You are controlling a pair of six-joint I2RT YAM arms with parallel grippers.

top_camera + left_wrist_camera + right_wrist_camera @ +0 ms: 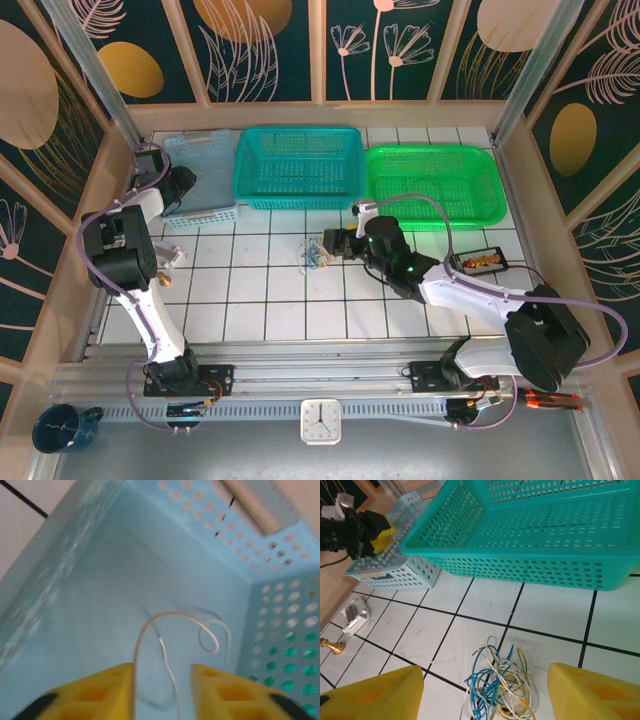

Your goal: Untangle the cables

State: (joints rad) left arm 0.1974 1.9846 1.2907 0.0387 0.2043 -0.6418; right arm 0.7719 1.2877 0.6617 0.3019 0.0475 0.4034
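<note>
Left gripper: I am pointing my left gripper [162,675] down into the light-blue basket [90,595], which is sitting at the far left of the tiled table [250,300]. Its yellow fingers [107,692] are standing apart with a clear gap between them.

Whitish cable: a single whitish cable [170,614] is arcing up out of that gap and curling over the basket floor. It is running close along the inner edge of one finger, and I cannot tell whether it is touching.

Right gripper: I am holding my right gripper [485,680] low over the tiles with its jaws spread wide, gripping nothing.

Tangle of cables: the tangle of cables [500,692], blue, whitish and yellowish, is lying on a white tile near the middle of the table. It is showing between my two right fingers, with neither one touching it. It is lying near the teal basket [545,530] but apart from it.

Baskets: the light-blue, the teal and the green basket [435,185] are sitting in a row along the far edge.

Other things: a small white object [355,615] and a brass-coloured piece [332,646] are lying on the tiles near the light-blue basket, well apart from the tangle.
</note>
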